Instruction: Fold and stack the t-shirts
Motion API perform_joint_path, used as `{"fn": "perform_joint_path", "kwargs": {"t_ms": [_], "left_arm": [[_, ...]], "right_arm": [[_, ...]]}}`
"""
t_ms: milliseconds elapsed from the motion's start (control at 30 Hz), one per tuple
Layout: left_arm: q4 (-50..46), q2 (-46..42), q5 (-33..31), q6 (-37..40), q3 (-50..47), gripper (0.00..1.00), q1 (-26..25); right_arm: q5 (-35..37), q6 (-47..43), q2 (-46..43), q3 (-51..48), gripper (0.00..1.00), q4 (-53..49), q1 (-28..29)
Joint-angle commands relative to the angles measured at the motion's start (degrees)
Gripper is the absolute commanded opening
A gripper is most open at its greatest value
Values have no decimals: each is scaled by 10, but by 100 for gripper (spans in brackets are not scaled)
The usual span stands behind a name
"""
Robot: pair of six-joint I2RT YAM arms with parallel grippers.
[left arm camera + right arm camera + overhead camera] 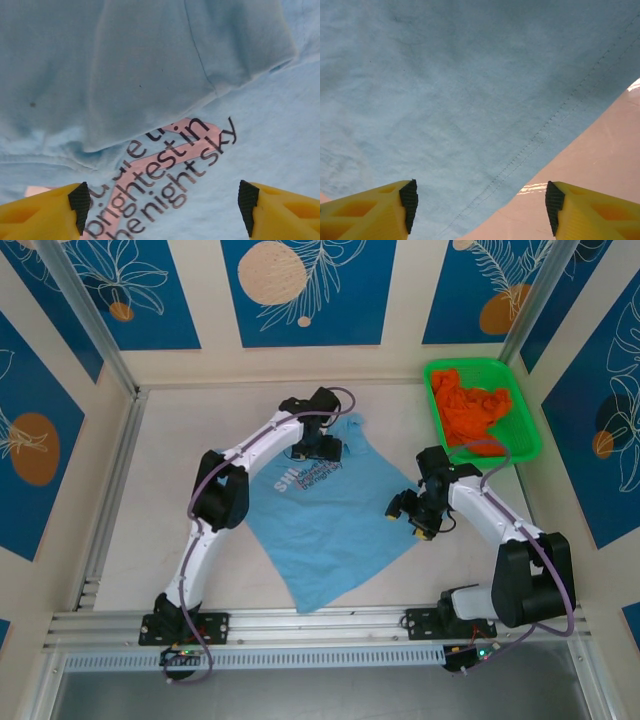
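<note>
The light blue t-shirt (335, 515) lies spread on the table, its lettering (300, 483) near the top left. In the left wrist view a flap of the light blue t-shirt (150, 65) is folded over above the dark text (170, 175). My left gripper (318, 449) hovers over that lettered part, and my left gripper (164, 205) stands open with nothing between its pads. My right gripper (404, 508) is at the shirt's right edge. There my right gripper (480, 205) is open above the stitched hem (540, 135). The orange t-shirt (472, 412) lies crumpled in the basket.
A green mesh basket (524, 410) stands at the back right corner. Bare table (600, 165) shows beside the hem. Walls with aluminium posts (110, 360) enclose the table, and a rail (320, 625) runs along the near edge.
</note>
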Motion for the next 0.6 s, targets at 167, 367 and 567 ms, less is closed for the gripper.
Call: {"fn": "perform_joint_path", "kwargs": {"t_ms": [167,367,567], "left_arm": [[-47,62,-14,117,90,73,0],[-50,71,-37,155,83,68,0],[-54,83,-85,180,84,66,-2]], "right_arm": [[-22,-13,8,-2,74,2,-17],[-29,-13,18,2,74,3,-21],[-33,-13,31,7,74,11,-24]]}}
